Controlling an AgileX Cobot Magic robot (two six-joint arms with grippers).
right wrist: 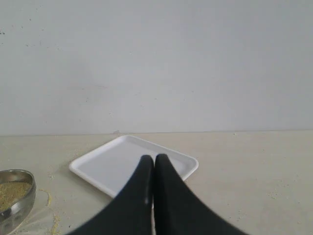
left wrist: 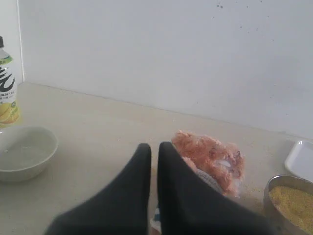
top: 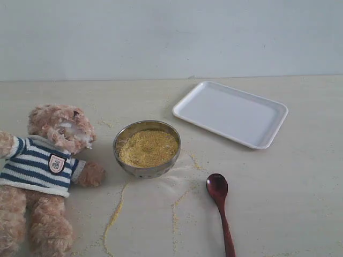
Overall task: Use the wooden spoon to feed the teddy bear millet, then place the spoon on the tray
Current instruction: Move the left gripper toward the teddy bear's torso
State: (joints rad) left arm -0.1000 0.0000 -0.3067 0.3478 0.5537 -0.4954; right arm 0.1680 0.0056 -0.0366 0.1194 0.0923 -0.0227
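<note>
Because the wooden spoon (top: 221, 211) lies on the table (top: 300, 203) just right of the metal bowl (top: 150, 171), handle pointing away from the tray (top: 230, 112), the right arm looks nearer. The right gripper (right wrist: 154, 164) and left gripper (left wrist: 154, 152) are both closed and empty.

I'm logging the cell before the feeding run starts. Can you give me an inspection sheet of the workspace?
Surface: beige table, loose millet trails near the metal bowl.
Job's things: teddy bear lying left of bowl; millet heaped in bowl; wooden spoon on table, untouched; tray empty, behind.
Clutter: pale bowl and drinks bottle, left wrist view only.
Grippers: left gripper and right gripper shut, holding nothing.
Cables: nothing seen.
Surroundings: plain pale wall.
</note>
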